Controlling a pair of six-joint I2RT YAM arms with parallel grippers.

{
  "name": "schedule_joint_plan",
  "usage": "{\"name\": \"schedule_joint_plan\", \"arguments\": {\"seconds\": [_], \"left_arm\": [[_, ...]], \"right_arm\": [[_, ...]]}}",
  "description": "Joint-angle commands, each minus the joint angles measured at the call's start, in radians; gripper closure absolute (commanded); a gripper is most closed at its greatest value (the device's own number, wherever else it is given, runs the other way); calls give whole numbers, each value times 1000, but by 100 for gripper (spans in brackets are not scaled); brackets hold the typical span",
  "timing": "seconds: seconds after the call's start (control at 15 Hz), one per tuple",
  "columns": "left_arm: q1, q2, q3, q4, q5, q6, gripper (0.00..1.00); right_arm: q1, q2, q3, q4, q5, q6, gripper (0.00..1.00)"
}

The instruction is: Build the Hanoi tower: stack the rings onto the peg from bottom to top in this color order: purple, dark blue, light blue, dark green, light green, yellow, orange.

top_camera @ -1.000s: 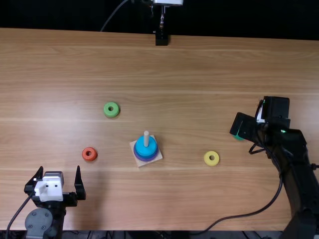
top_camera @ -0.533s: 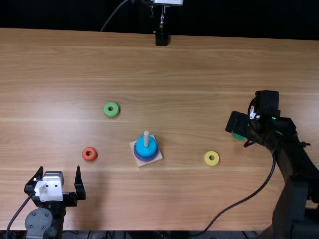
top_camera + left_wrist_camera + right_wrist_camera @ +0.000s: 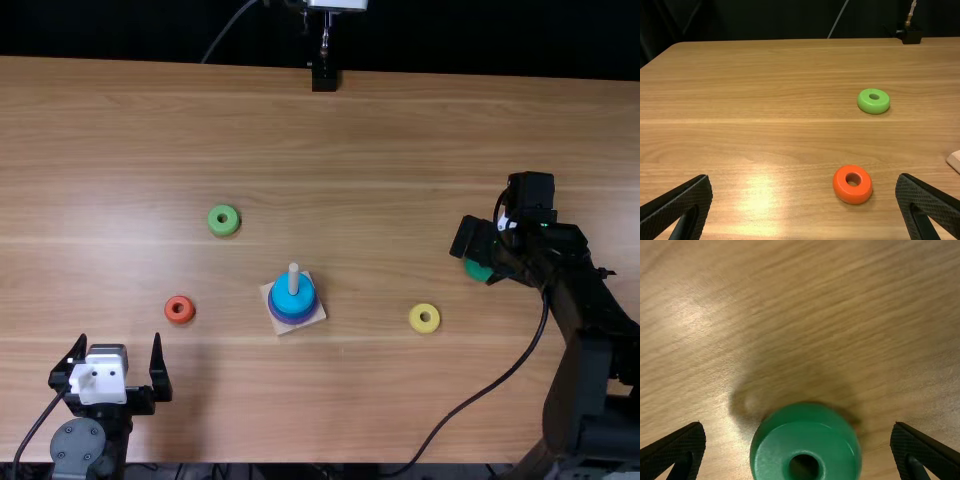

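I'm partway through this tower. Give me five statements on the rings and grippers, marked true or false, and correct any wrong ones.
1. The light blue ring is on the peg. True.
2. The right gripper is closed on the dark green ring. False: the gripper's fingers stand apart, clear of the dark green ring.
3. The yellow ring lies on the table, off the peg. True.
4. The orange ring already tops the tower. False: the orange ring lies on the table.
5. The left gripper is open, holding nothing. True.
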Motion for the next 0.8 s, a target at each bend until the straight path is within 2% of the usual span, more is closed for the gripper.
{"name": "schedule_joint_plan", "arguments": {"seconds": [0.0, 0.73], "left_arm": [[-5, -12, -104, -78, -5, -4, 0], [-5, -12, -104, -78, -5, -4, 0]], "right_arm": [[-4, 25, 22, -2, 2, 15, 0], [-3, 49, 20, -22, 5, 15, 0]]}}
